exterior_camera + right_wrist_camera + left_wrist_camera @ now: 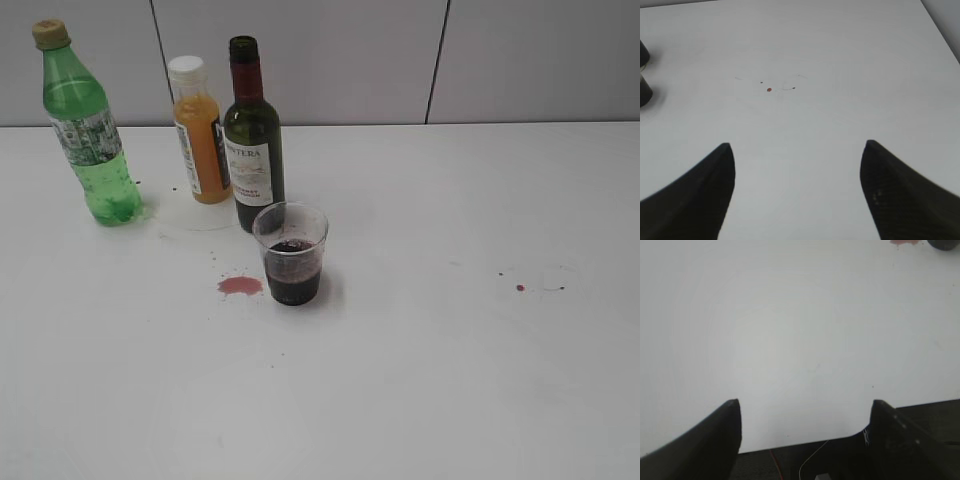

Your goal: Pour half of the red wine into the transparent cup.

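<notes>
behind the transparent cup: wine bottle, juice bottle, soda bottle.

You are looking down at the white table from the left arm. It fills most of the picture. The left gripper is wide open, with nothing between its two dark fingers. One finger sits low on the left and the other low on the right. Both hang over the near edge of the table. Below that edge you see dark floor with a red wire and a white wire. At the far right corner of the picture there is a small red stain. Just beside it is a dark round thing, cut off by the top edge, so you cannot tell what it is.
</notes>
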Robot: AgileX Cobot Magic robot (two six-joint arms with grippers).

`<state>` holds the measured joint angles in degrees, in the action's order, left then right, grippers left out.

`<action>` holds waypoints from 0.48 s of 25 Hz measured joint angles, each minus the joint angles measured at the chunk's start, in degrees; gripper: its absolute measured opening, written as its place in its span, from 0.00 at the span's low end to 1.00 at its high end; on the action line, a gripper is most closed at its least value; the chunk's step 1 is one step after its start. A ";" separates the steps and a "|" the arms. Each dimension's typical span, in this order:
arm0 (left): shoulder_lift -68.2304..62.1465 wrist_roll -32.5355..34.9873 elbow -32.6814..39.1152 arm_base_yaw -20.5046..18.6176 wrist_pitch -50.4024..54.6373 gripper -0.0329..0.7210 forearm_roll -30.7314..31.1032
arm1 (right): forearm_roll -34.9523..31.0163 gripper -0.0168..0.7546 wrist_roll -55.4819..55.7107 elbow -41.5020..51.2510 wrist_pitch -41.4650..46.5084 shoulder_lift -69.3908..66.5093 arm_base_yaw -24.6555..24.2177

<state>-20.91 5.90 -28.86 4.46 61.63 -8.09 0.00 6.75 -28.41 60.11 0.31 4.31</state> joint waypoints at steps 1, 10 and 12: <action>1.39 -0.05 0.39 0.00 0.16 0.83 -0.01 | 0.00 0.79 0.00 0.00 0.00 0.00 0.00; 14.08 -1.19 0.46 0.00 0.14 0.83 0.54 | 0.00 0.79 -0.05 0.00 0.00 0.00 0.00; 16.91 -1.46 0.51 0.00 0.14 0.83 0.68 | 0.00 0.79 -0.05 0.00 0.00 0.00 0.00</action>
<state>-4.01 4.43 -28.35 4.46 61.77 -7.41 0.00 6.70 -28.41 60.11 0.31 4.31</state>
